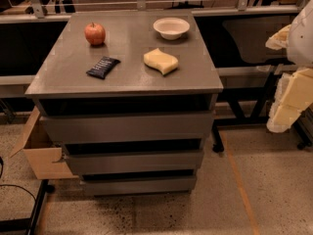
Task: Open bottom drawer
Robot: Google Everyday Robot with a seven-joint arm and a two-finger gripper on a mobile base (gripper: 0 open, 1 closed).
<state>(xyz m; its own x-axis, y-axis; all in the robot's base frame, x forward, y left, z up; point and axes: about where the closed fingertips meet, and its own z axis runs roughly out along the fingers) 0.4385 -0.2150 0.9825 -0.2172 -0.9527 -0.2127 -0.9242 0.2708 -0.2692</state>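
1. Jaws: they are spread wide open. The gripper (287,104) shows only as pale, blurred blocks at the right edge, cut off by the frame. It hangs beside the cabinet (54,80), well apart from it, higher than the cabinet top, and touches nothing we can see.
2. Nearest us is the speckled floor (161,214), with an orange tape line (238,180) running across it on the right. A dark cable (17,187) and a black frame are cut off at the lower left corner.
3. We see the bottom drawer (139,185) at the foot of the cabinet, just above the floor. Its flat grey front is the narrowest of the three. A dark band lies above it, and we cannot tell how far the front stands out.
4. Above it sit the middle drawer (134,161) and the top drawer (127,126), each under its own dark band; what is inside is hidden.
5. A cardboard box (41,155) stands on the floor just beside the cabinet's left side, partly hidden behind it.
6. On the cabinet top, a dark packet (102,67) lies front left and a yellow sponge (161,60) front right, apart from each other. The print on the packet is too small to read.
7. Farther back stand a red apple (95,33) on the left and a white bowl (171,28) on the right.
8. Behind the cabinet runs a grey rail (29,18); the room beyond is dark and hard to make out.
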